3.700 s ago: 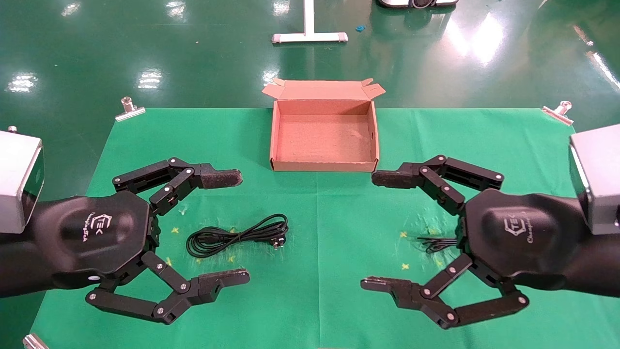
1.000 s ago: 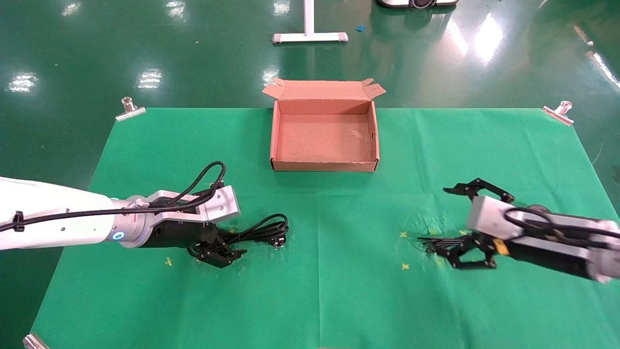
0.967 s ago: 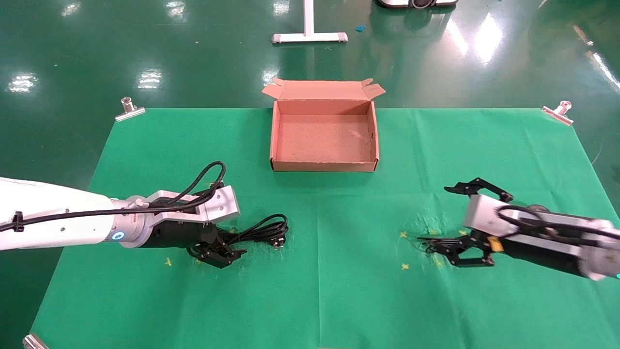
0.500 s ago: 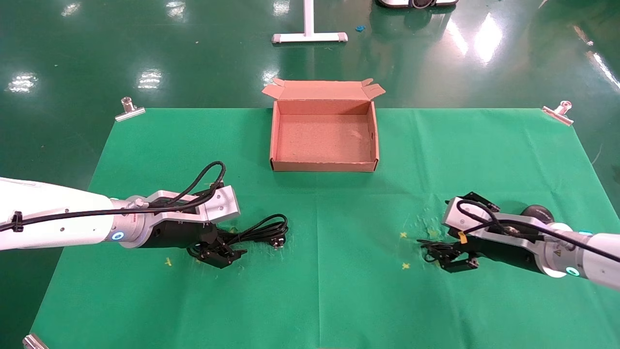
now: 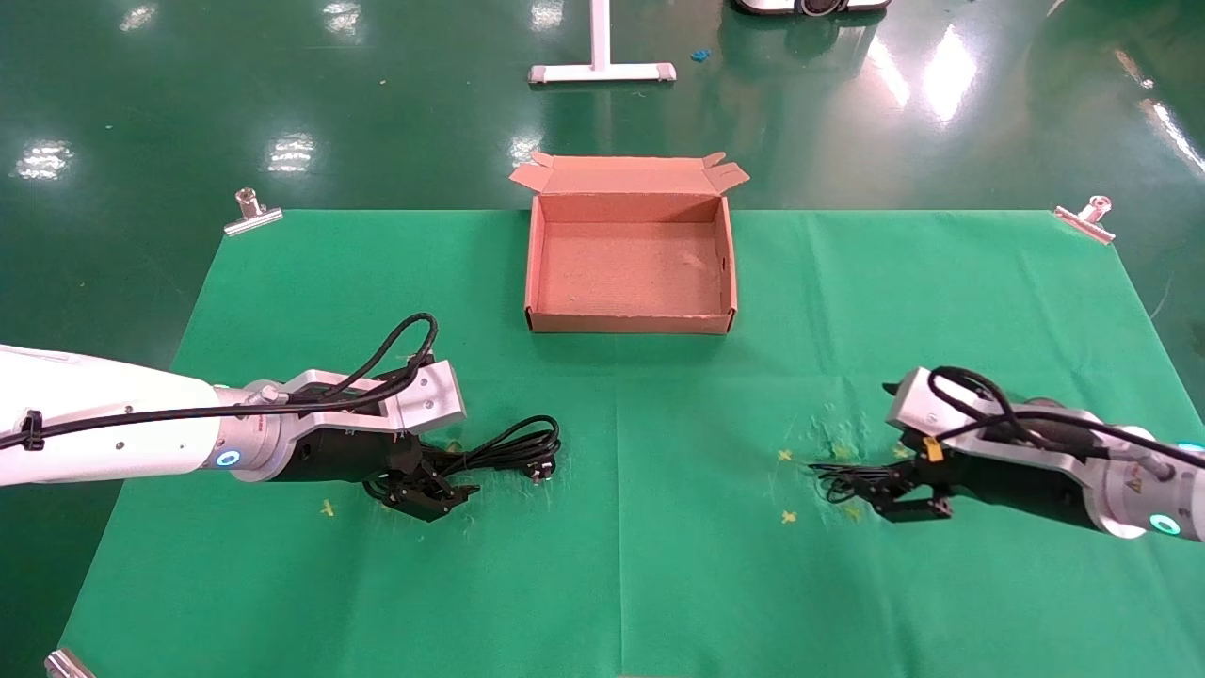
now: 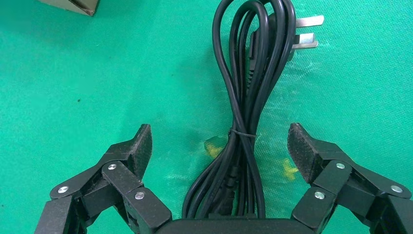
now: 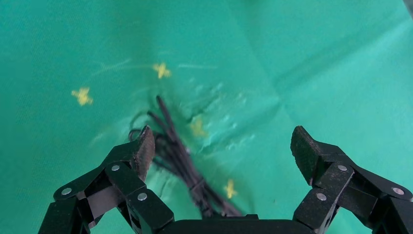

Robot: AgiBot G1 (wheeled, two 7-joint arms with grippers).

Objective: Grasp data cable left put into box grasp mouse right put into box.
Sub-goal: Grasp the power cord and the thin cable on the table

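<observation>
lying on the green cloth [image 5: 659, 527] left of centre, the power cable [image 5: 490, 454] is a tied bundle, silver plug prongs pointing sideways. left gripper [image 6: 219, 148] low over its near end, fingers spread either side, not gripping. right gripper [image 7: 221, 146] spread over the thin black cord [image 7: 180, 156]; mouse body not visible. box [image 5: 629, 322] well apart, nothing inside.
</observation>
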